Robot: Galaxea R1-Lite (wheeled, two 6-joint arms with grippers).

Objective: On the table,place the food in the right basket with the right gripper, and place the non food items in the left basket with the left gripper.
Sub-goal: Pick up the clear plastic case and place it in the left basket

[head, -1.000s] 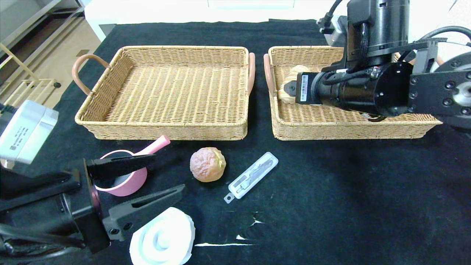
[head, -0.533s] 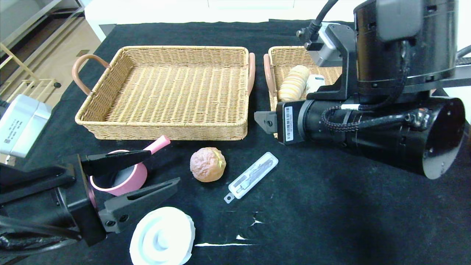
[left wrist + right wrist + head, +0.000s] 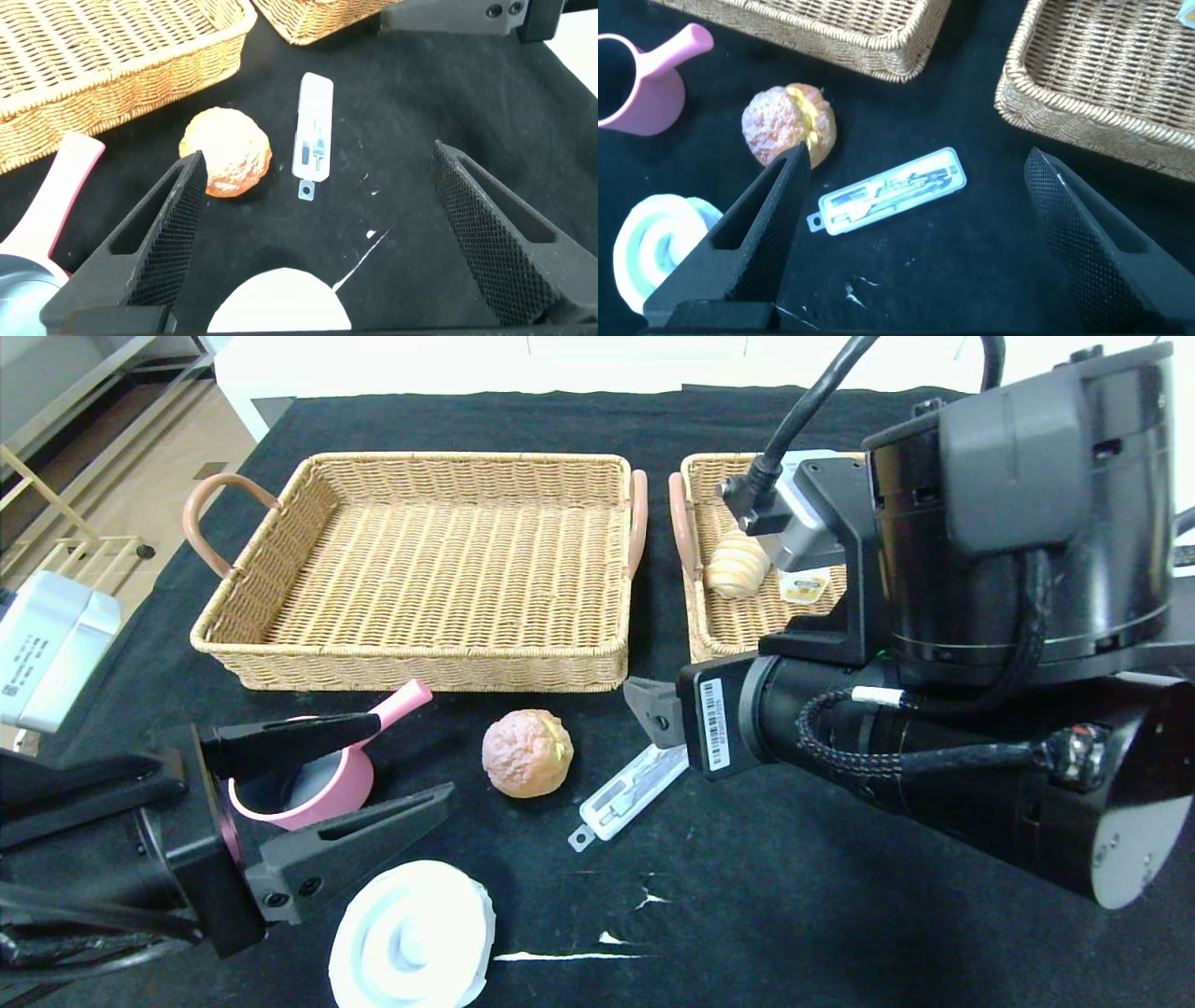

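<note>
The right gripper (image 3: pixel 915 233) is hanging wide open over the clear case (image 3: pixel 627 786) beside the bun (image 3: pixel 527 752), while the open left gripper (image 3: pixel 327 784) is waiting by the pink cup (image 3: pixel 308 784) and white lid (image 3: pixel 411 935).

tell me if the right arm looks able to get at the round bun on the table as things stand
Probably yes. The right gripper hangs with jaws open well above the table, near the bun. Only the flat plastic packet lies between them, low enough to pass over.
</note>
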